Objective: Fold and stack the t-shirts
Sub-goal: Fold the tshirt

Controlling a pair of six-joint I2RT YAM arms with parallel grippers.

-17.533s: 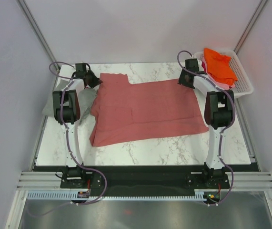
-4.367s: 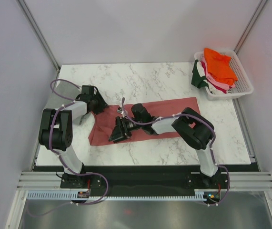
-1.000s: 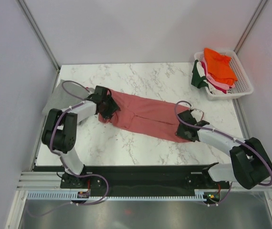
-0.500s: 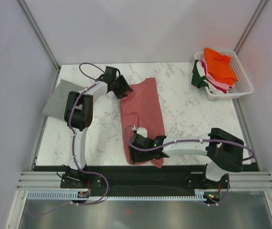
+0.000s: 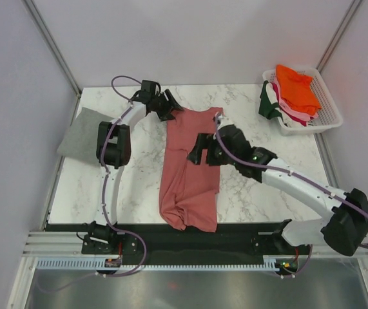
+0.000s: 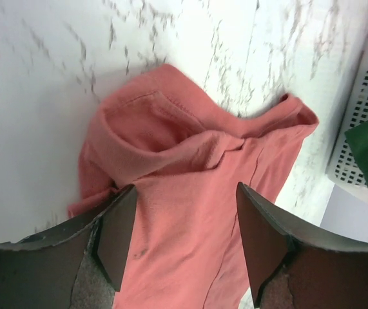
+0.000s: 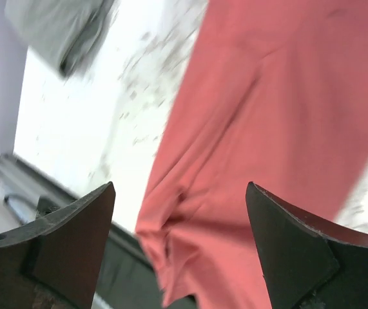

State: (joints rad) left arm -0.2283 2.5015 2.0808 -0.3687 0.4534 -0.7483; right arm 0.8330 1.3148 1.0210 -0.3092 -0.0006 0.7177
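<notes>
Salmon-pink t-shirt [image 5: 190, 174] lies on the surface [image 5: 138, 187] as a long strip; you have crosswise folds and stacking left. Your left pincer [image 5: 171, 109] and right pincer [image 5: 200, 153] gape empty over it. Grey t-shirt [image 5: 80, 132] looks folded at left.

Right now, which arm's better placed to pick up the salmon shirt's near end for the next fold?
Probably right. The right gripper hovers open over the middle of the salmon shirt, wrist camera facing its bunched near end. The left gripper, also open, is at the far end.
</notes>
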